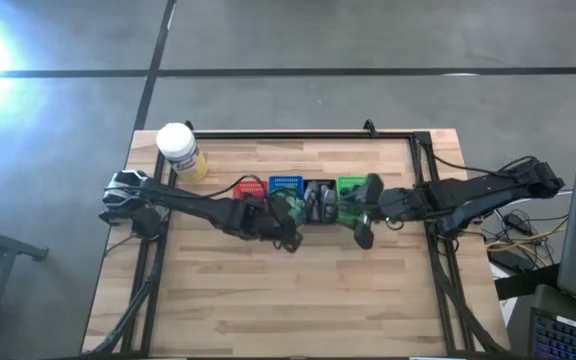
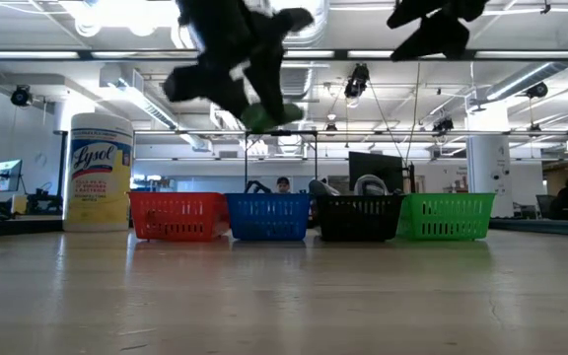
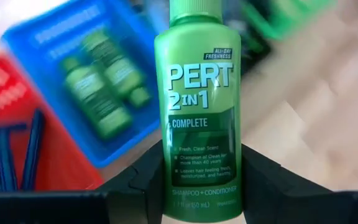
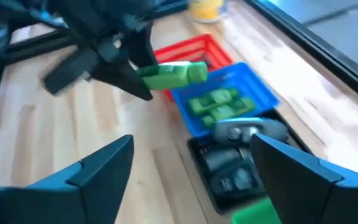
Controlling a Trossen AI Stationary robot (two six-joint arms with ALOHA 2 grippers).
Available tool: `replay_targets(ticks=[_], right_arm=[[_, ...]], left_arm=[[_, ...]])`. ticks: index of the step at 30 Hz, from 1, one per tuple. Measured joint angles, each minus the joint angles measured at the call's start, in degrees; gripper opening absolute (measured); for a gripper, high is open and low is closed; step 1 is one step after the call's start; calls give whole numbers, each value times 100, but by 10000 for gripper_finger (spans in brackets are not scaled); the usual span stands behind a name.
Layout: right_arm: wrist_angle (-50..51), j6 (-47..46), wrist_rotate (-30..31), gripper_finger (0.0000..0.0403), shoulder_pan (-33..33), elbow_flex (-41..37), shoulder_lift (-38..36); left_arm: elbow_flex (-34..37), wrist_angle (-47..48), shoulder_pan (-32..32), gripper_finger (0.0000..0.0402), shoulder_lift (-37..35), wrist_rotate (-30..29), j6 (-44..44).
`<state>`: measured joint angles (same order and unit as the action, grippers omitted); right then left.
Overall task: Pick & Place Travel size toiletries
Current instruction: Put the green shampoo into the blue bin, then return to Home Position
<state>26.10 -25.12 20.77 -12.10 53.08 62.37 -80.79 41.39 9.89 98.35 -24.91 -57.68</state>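
Observation:
My left gripper (image 1: 286,215) hangs above the table in front of the blue basket (image 1: 286,185), shut on a green "Pert 2 in 1" bottle (image 3: 197,106). In the blue basket lie two more green bottles (image 4: 219,104). The red basket (image 3: 17,124) holds thin dark blue sticks, and the black basket (image 4: 229,165) holds grey tubes. The green basket (image 2: 446,217) stands at the row's right end. My right gripper (image 1: 366,212) is open in the air in front of the black and green baskets, with nothing between its fingers. My left gripper pinches the green bottle's lower body (image 3: 197,186), near its bottom end, between its two fingers (image 3: 135,186). The cap end (image 4: 194,71) sticks out past the fingertips. The bottle is lifted clear of the table and the baskets, lying about level.
A white-capped yellow Lysol jar (image 1: 178,150) stands at the table's far left corner. The four baskets stand in a row across the table's middle. Bare wooden tabletop (image 1: 298,300) stretches from the baskets to the near edge. A black frame rail (image 1: 298,135) runs along the far edge.

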Motion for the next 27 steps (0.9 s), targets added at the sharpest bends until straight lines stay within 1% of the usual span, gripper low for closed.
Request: replay_targets(ticks=[2,4,6,10,12,15,17,22,27], right_arm=[[191,-312,180,327,0,0,-114],[325,-473,244,334,0,-4,-180],[381,-498,272,338,-2,-7,-205],[377,-499,283,340,-2,-9,-197],[373,-499,285,336,-2,-9,-160],[429,-498,285,328,-4,-13,-140],[432,-496,287,322,-2,-13,-140],[530,-494,289,313,-2,-15,-136],[545,-492,292,307,-2,-22,-136]], left_arm=[[198,-61,-217,154,0,-15,-667],[447,-312,-518,154,0,-26,-996],[729,-808,-852,154,3,65,-1031],[1197,-1807,-1454,154,8,696,-1013],[1365,-1946,-1637,154,9,973,-1041],[1507,-1938,-1756,156,9,1298,-1098],[1549,-1955,-1755,173,9,1369,-1099],[1547,-2044,-1770,219,9,1272,-1096],[1547,-2044,-1803,236,9,1179,-1047]])
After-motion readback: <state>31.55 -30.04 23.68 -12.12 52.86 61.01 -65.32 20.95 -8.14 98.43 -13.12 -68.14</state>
